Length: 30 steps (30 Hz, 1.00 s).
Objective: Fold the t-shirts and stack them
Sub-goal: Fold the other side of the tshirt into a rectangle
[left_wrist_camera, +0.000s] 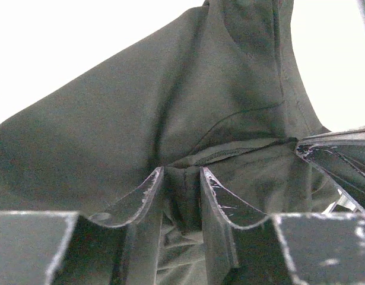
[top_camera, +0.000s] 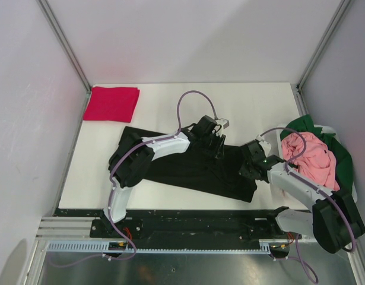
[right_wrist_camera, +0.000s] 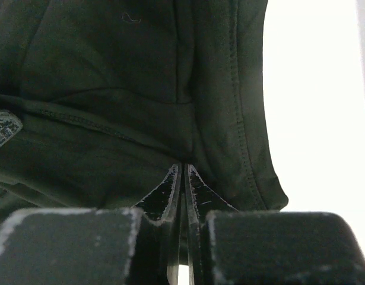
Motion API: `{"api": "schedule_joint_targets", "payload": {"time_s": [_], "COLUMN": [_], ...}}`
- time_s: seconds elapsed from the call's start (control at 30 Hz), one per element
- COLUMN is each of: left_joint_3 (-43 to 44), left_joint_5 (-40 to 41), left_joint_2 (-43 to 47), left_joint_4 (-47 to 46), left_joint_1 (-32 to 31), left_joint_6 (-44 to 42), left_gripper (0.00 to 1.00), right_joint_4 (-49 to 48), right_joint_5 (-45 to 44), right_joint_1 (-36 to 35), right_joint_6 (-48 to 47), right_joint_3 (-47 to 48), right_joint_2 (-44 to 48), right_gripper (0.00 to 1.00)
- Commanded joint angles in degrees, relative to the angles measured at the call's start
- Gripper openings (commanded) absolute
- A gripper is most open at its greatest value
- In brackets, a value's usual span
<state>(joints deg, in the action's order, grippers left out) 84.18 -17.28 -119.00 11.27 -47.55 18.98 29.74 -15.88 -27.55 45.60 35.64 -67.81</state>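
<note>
The black t-shirt lies spread but rumpled across the middle of the table, towards its near edge. The left gripper has a raised ridge of the cloth bunched between its part-closed fingers. The right gripper, fingers all but pressed together, nips a thin layer by the hem. Probably the pair means to lift that side and fold it over. The cloth looks matt, soft and creased, with stitched seams showing.

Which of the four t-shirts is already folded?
The crimson red t-shirt in the far left corner, a neat square; the black t-shirt lies spread out, the pink t-shirt and green t-shirt heaped at right.
</note>
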Motion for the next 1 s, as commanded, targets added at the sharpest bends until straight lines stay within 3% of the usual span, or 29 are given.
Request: {"api": "schedule_joint_targets", "payload": {"time_s": [0.0, 0.27, 0.57, 0.8, 0.87, 0.97], "left_joint_3": [2.3, 2.6, 3.8, 4.0, 4.0, 3.9], "left_joint_5": [-1.4, -1.5, -1.3, -0.9, -0.8, -0.9], "left_joint_2": [0.6, 1.1, -1.4, -3.1, -2.7, -0.5], "left_joint_4": [-0.7, -0.8, -1.4, -2.6, -2.7, -2.7], "left_joint_1": [0.4, 0.6, 0.5, 0.5, 0.7, 1.6], "left_joint_6": [-1.5, -1.2, -0.4, -1.1, -1.5, -1.7], "left_gripper": [0.31, 0.08, 0.05, 0.20, 0.33, 0.51], "right_joint_4": [2.2, 8.3, 12.1, 9.7, 9.8, 11.2], "right_joint_5": [-2.0, -2.0, -4.1, -4.0, -3.7, -3.6], "right_joint_1": [-0.3, -0.9, -4.0, -4.1, -4.1, -4.0], "right_joint_6": [0.8, 2.7, 5.8, 6.8, 6.9, 6.8], "right_joint_3": [0.2, 0.2, -0.6, -3.1, -3.2, -2.1], "right_joint_2": [3.8, 11.8, 13.1, 9.2, 8.8, 11.0], "right_gripper": [0.03, 0.00, 0.00, 0.03, 0.13, 0.38]}}
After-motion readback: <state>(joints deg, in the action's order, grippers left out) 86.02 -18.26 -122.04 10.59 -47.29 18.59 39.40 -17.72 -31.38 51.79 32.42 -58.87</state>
